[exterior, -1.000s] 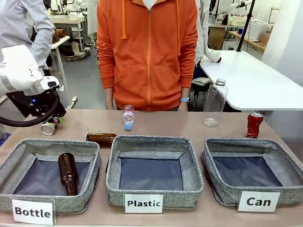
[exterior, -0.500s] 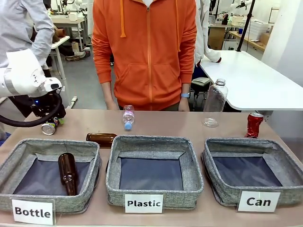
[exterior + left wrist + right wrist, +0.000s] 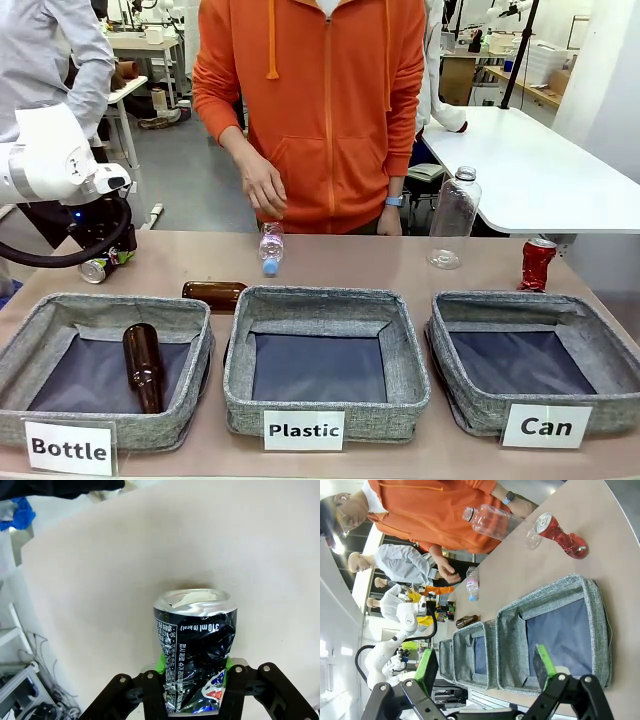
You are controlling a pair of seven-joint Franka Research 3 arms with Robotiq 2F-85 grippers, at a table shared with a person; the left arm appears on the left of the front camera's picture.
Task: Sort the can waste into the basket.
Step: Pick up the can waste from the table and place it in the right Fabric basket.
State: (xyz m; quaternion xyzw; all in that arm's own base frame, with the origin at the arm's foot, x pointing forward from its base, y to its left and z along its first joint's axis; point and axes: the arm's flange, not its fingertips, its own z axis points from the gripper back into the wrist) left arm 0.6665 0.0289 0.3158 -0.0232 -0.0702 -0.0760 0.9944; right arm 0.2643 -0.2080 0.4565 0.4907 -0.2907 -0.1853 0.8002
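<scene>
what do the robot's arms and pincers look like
The left arm is glossy white and rounded, with a black cable looping under its wrist. The left pincer and right pincer have black linked fingers with bright green pads.

Left claw (image 3: 194, 665) clamped tight, right claw (image 3: 485, 667) spread wide
</scene>
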